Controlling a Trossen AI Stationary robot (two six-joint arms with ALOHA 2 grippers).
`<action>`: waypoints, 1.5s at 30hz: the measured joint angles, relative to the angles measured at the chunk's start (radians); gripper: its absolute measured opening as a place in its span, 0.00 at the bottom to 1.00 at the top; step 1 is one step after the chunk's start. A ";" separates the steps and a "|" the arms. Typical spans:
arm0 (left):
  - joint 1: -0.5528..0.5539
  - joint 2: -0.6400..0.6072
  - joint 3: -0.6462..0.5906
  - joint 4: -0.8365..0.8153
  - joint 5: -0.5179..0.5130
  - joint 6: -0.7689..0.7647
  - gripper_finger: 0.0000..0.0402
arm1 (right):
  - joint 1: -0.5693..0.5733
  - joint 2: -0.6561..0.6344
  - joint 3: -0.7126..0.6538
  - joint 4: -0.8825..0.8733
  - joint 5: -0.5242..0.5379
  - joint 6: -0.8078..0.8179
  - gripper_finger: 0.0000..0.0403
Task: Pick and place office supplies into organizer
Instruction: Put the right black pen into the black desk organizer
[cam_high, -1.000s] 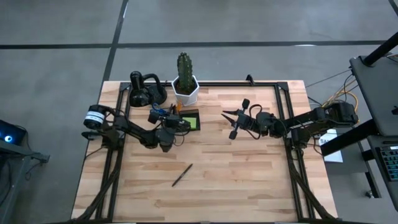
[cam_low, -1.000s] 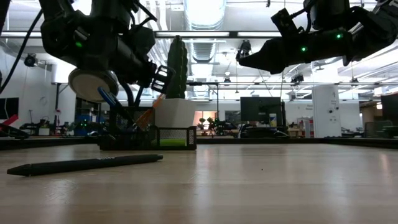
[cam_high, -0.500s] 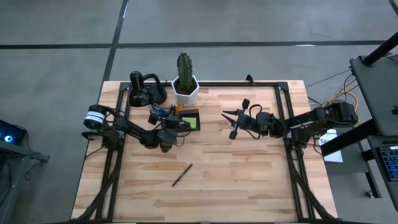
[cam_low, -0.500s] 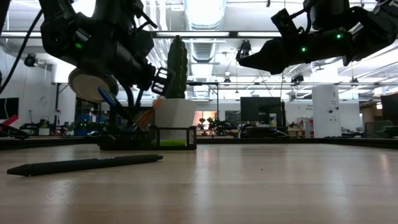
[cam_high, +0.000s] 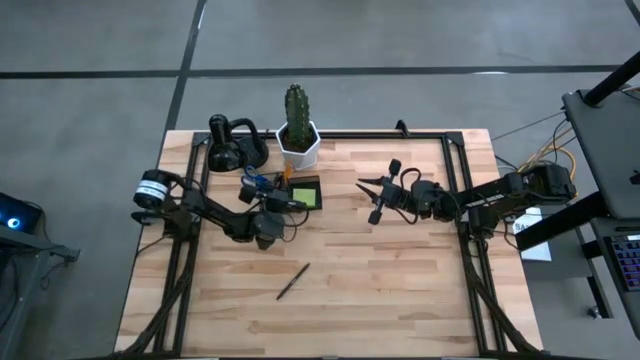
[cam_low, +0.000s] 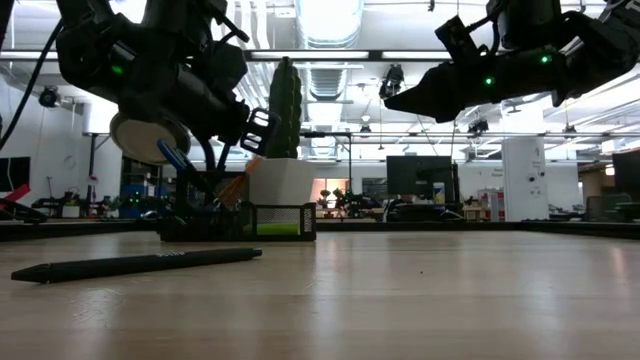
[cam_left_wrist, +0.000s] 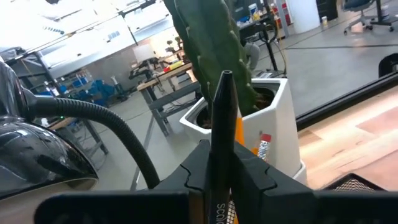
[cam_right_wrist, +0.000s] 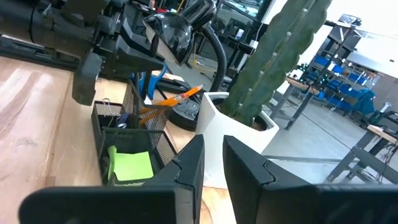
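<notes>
The organizer (cam_high: 307, 192) is a dark mesh box on the table in front of the white cactus pot (cam_high: 298, 140). It holds a lime-green sticky-note pad (cam_right_wrist: 132, 165) and orange pencils (cam_right_wrist: 174, 98). My left gripper (cam_high: 285, 204) hovers over the left part of the organizer, shut on a black pen (cam_left_wrist: 221, 124). A second black pen (cam_high: 293, 282) lies flat on the table nearer the front edge. My right gripper (cam_high: 375, 195) hangs above the table to the organizer's right. Its fingers are a narrow gap apart with nothing between them. My left gripper pinches the black pen's shaft (cam_left_wrist: 219, 168) between its two fingers. The fingers reach level toward the cactus pot. The pen's free end (cam_left_wrist: 225, 74) sticks out beyond the fingers, in front of the cactus. The pen is lifted clear of the table.
A black rounded gadget (cam_high: 232, 148) sits at the far left corner beside the cactus pot. Black frame rails (cam_high: 460, 190) run along the table's sides. Bare wood (cam_high: 400, 290) spreads over the near half around the lying pen.
My left gripper has tipped slightly at the wrist with the pen and has shifted a little toward the near edge. It stays over the left part of the organizer.
</notes>
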 joint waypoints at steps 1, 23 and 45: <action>-0.001 0.000 0.000 0.000 0.000 0.000 0.05 | 0.000 0.000 0.000 -0.001 0.000 0.000 0.12; 0.023 0.006 0.000 -0.002 0.000 -0.018 0.08 | 0.000 0.000 0.000 -0.006 0.000 -0.003 0.12; 0.048 0.006 -0.001 -0.051 0.000 -0.026 0.11 | 0.000 0.000 0.000 -0.006 0.000 -0.004 0.12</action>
